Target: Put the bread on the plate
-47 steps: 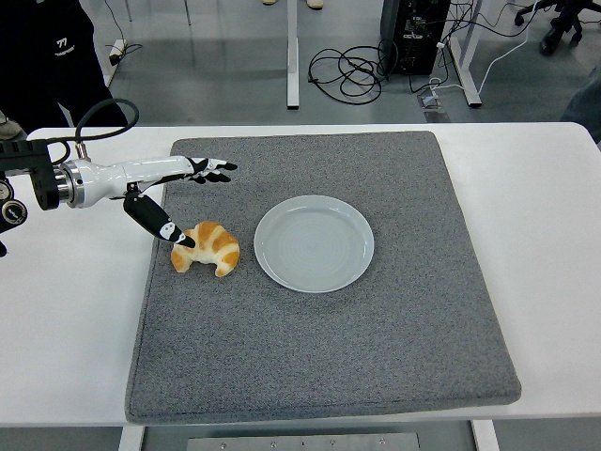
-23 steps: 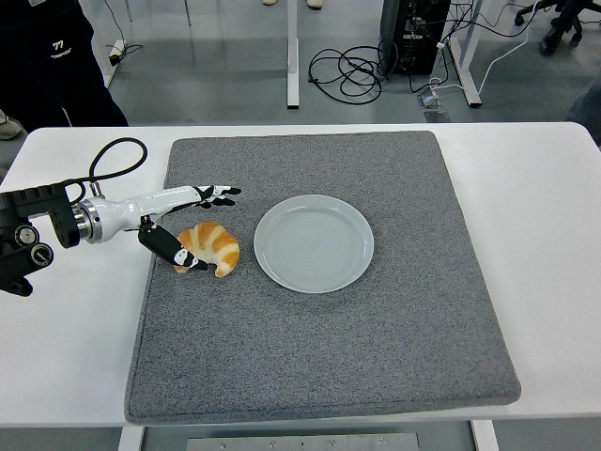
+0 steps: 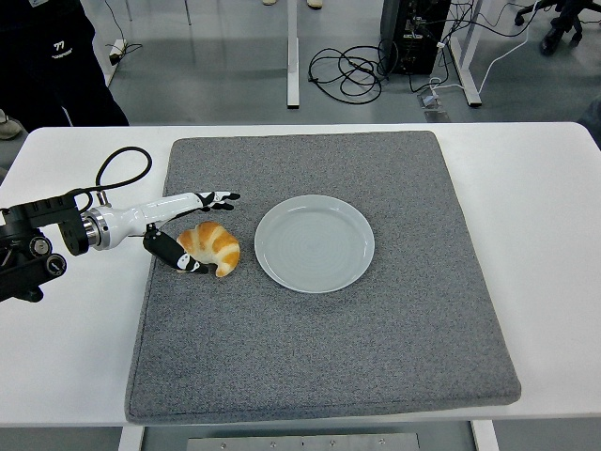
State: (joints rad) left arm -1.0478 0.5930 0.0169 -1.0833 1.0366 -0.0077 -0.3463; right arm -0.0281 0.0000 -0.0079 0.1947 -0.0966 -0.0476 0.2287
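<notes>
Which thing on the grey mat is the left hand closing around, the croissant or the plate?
The croissant: the left hand brackets it, thumb at its near-left end, fingers extended behind it. The white plate lies apart to the right, empty.

left hand [image 3: 184, 225] fingers [image 3: 214, 198] open around croissant [image 3: 211, 247], plate [image 3: 315, 243] beside

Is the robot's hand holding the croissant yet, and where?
Not gripped yet. The left hand brackets the croissant at its left end, thumb by it, fingers above.
</notes>
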